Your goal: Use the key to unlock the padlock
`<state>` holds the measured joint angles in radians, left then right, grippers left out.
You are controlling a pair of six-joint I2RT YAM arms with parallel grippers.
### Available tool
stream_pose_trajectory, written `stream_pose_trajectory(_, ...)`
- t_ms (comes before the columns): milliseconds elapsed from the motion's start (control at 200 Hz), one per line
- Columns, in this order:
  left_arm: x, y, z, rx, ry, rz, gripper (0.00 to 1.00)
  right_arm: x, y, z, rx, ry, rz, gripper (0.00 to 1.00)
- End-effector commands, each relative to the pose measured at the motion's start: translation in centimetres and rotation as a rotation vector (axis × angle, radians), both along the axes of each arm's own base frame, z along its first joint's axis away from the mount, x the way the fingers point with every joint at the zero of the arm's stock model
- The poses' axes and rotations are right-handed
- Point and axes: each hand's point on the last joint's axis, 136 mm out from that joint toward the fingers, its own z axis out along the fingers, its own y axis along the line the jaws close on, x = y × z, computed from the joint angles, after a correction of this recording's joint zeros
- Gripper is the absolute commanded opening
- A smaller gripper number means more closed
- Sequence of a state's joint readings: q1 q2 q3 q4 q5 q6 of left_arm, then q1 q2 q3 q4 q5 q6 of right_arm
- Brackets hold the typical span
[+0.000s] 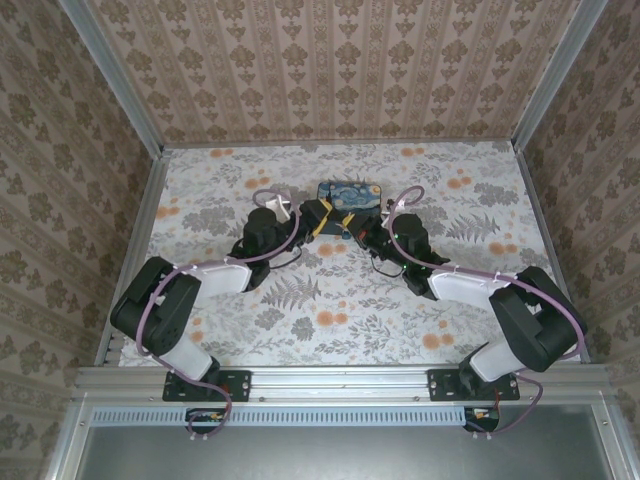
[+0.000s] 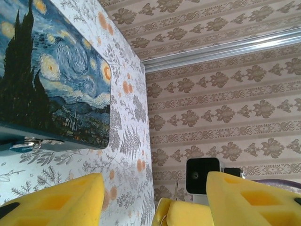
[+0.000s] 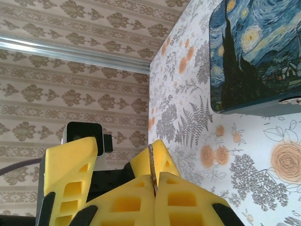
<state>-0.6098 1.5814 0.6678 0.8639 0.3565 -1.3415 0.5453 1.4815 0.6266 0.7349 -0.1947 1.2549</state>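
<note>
The blue tin (image 1: 349,196) with the starry night picture sits on the flowery table (image 1: 330,320). Both arms reach in to the side of the tin that faces the arm bases.

The left gripper (image 1: 318,223) is just beside the tin's left corner on that side. Its yellow fingers (image 2: 61,202) stand well apart, and nothing is between them.

The right gripper (image 1: 361,232) is just beside the tin too, nearer its right corner. Its two yellow fingers (image 3: 188,202) are pressed tight together. A thin flat bit of metal, the key (image 3: 152,167), sticks out from between them. The key is near the tin but not touching it.

The padlock (image 2: 30,142) is a small teal-blue thing with a silvery shackle on the tin's side wall, the wall that faces the grippers. In the right wrist view a shiny bit shows on that same wall. It is too small to tell if it is locked.

The two grippers are close together in front of the tin, tips turned toward each other.
</note>
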Motion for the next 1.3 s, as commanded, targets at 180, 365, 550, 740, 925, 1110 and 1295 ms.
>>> stream_pose_trajectory(180, -0.3, -2.0, 0.1, -0.014, 0.016, -0.053, 0.50, -0.1, 0.8, 0.9, -0.034, -0.044, 0.031, 0.00)
stream_pose_trajectory(365, -0.3, -2.8, 0.1, -0.016, 0.020, -0.068, 0.41, 0.1, 1.1, 1.0, -0.029, -0.048, 0.034, 0.00)
stream_pose_trajectory(550, -0.4, -2.9, -0.1, -0.018, 0.022, -0.067, 0.30, 0.2, 1.1, 0.8, -0.032, -0.044, 0.033, 0.00)
stream_pose_trajectory(740, -0.4, -3.0, -0.1, -0.018, 0.022, -0.067, 0.22, 0.2, 1.0, 0.4, -0.038, -0.036, 0.028, 0.00)
stream_pose_trajectory(925, -0.5, -3.0, -0.1, -0.018, 0.022, -0.067, 0.16, 0.2, 1.0, 0.3, -0.038, -0.031, 0.025, 0.00)
stream_pose_trajectory(1110, -0.5, -3.1, 0.0, -0.022, 0.016, -0.067, 0.07, 0.2, 1.0, 0.2, -0.037, -0.031, 0.023, 0.00)
stream_pose_trajectory(1295, -0.5, -3.2, 0.1, -0.028, 0.013, -0.070, 0.00, 0.4, 1.0, 0.3, -0.032, -0.031, 0.020, 0.00)
